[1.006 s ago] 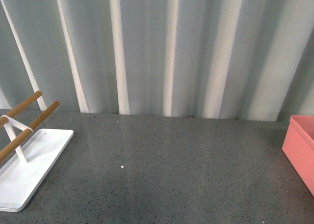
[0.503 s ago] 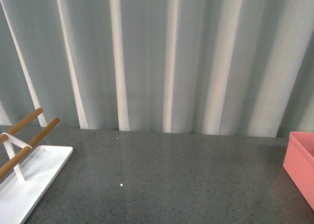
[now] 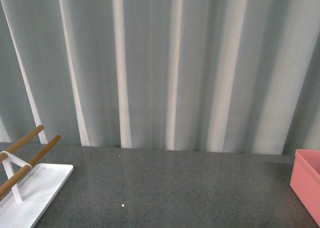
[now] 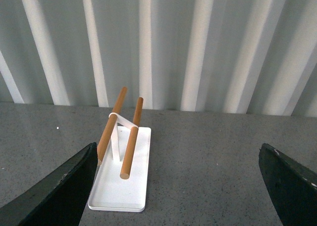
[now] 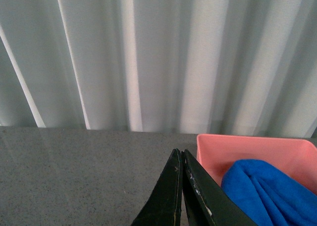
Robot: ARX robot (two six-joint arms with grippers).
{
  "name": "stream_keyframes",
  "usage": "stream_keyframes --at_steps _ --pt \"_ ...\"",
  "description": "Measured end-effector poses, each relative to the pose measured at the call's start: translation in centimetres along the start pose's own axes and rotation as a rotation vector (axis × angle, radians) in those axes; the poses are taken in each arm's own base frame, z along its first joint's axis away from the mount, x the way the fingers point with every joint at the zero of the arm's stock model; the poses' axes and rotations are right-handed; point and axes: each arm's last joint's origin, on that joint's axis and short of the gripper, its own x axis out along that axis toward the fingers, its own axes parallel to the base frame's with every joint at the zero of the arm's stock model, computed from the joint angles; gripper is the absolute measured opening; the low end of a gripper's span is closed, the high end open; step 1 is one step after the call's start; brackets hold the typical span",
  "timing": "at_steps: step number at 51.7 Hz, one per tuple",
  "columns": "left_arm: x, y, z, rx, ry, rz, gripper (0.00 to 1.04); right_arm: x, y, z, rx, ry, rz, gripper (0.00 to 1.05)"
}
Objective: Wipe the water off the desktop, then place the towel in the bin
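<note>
Front view, surface: we see the broad dark-grey speckled desktop (image 3: 175, 188) running back to a straight far edge, where it meets a wall of pale ribbed panels (image 3: 175, 63).
Front view, left edge: a flat white tray-like stand with two wooden bars (image 3: 27, 188) sits at the left, cut off by the frame.
Front view, right edge: the corner of the salmon-pink rectangular plastic bin (image 3: 306, 180) shows at the right, also cut off.
Front view, open room: between stand and bin we see a wide stretch of bare desktop; neither arm is in view here.
Left wrist view, tool: the left gripper (image 4: 181, 186) has its dark fingers (image 4: 59, 191) spread wide, one at each side of the picture, holding nothing.
Left wrist view, ahead: the white stand sits between the fingers and farther off, with grey desktop open on both its sides and the ribbed wall behind.
Right wrist view, tool: the right gripper (image 5: 182, 186) has its dark fingers (image 5: 171, 196) pressed together, with nothing between them.
Right wrist view, towel: the bright blue microfibre towel (image 5: 270, 194) lies crumpled inside the pink bin, just beside the fingers.
Right wrist view, open room: bare desktop extends from the bin's near wall away to the ribbed wall.
</note>
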Motion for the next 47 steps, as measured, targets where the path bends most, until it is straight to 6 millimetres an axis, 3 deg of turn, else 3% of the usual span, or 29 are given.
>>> stream_keyframes --at_steps 33,47 --pt "0.0 0.0 0.0 0.0 0.0 0.0 0.98 -3.8 0.1 -2.4 0.001 -0.009 -0.002 0.03" --pt "0.0 0.0 0.0 0.0 0.0 0.0 0.98 -4.7 0.1 -2.2 0.003 -0.016 -0.005 0.03"
